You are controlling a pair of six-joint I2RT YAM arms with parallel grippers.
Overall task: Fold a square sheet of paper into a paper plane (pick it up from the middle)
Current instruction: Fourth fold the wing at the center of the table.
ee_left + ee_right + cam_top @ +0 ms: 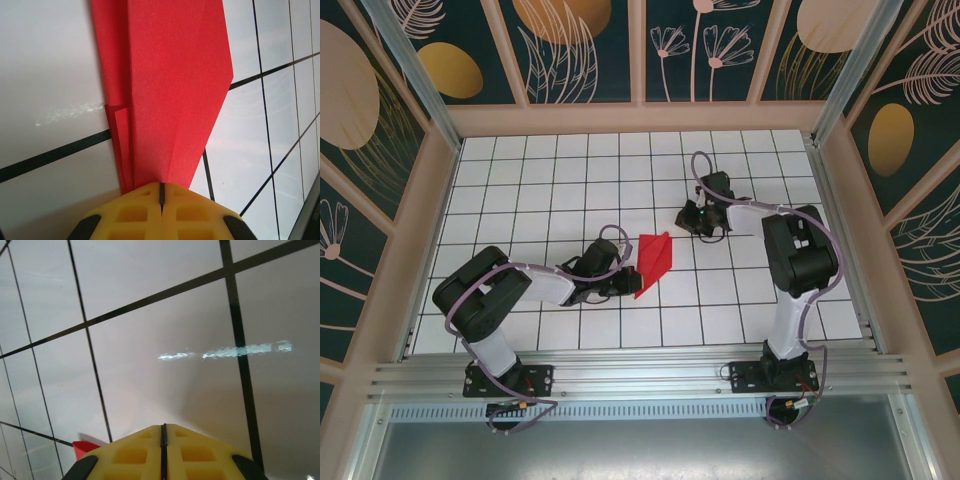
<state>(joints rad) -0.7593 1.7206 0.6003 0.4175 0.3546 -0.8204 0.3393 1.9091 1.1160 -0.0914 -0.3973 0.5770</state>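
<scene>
With left gripper (161, 192) at bottom centre clamped shut on the paper (175, 90) by its near end, and right gripper (163, 429) slightly open, empty, just right of it, the half-folded wedge is mid-table, seemingly mid-fold, next needing a wing creased down.

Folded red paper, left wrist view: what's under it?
Lower folded layers peek out along the left edge of the folded red paper. White gridded table shows around it. Its near end disappears between the fingers of the shut left hand. The table directly beneath is covered.
</scene>
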